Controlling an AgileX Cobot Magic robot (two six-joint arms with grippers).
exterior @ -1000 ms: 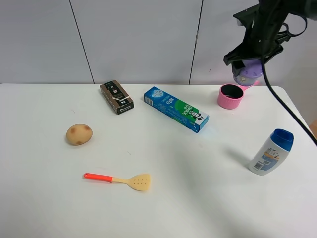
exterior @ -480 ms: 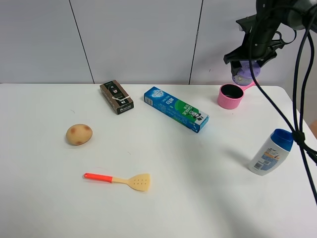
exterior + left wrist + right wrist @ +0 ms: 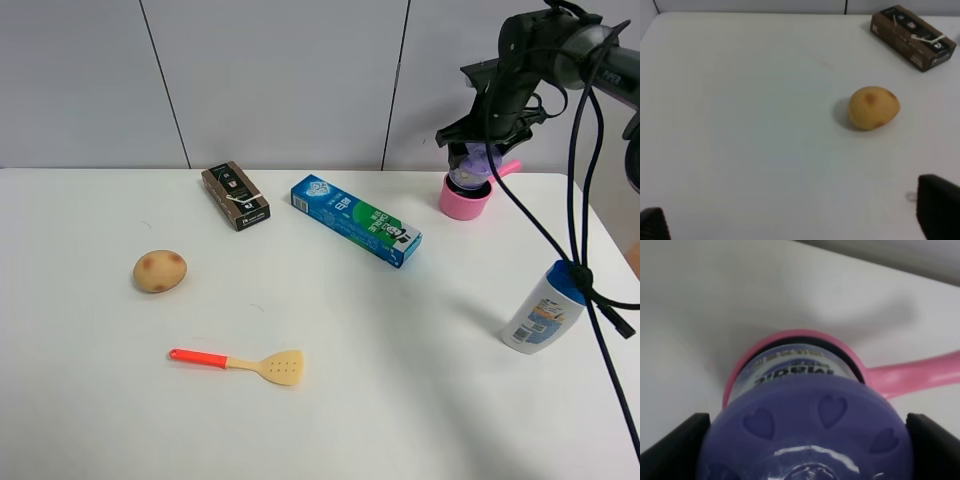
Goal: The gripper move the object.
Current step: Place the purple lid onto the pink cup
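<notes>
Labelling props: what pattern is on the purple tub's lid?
The tub has a lilac lid with small heart shapes, clearest in the right wrist view.

Small purple tub (image 3: 807,435), heart-embossed lid, clamped in black right end effector (image 3: 472,152), poised at pink saucepan (image 3: 463,206) mouth

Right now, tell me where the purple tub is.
The purple tub is at the far right corner of the table in the high view, held by the right gripper directly over the pink saucepan.
</notes>
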